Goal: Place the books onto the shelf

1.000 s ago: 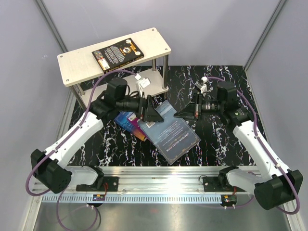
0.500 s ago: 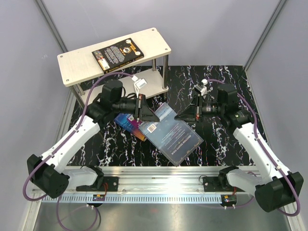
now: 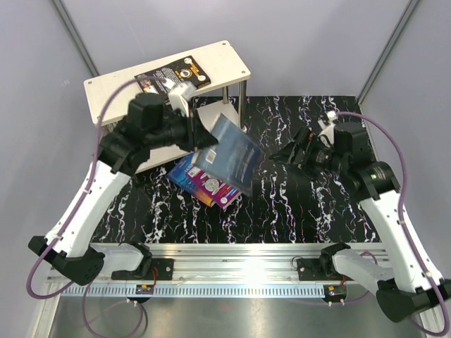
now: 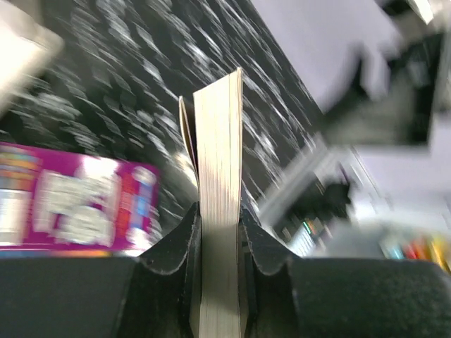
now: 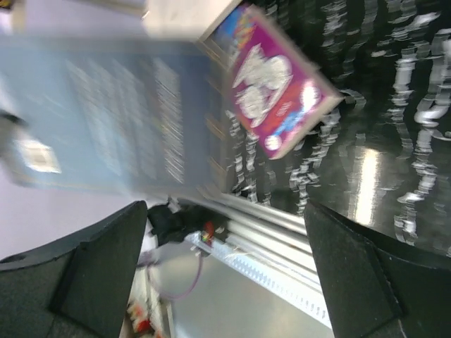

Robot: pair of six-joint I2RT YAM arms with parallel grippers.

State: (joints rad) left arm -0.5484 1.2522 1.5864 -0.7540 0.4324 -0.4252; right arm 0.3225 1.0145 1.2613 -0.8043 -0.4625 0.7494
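Your left fingers have taken the blue book over from your right hand in the air, pinched shut on one edge, your right fingers wide open and empty; hanging by that edge, it can pivot and strike the shelf just beside it.

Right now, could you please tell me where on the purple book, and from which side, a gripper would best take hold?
Probably its near-right corner, approached low from the right. The purple book lies flat on what looks like another book, so that corner looks slightly raised off the table, giving a finger room underneath. The open right gripper faces it.
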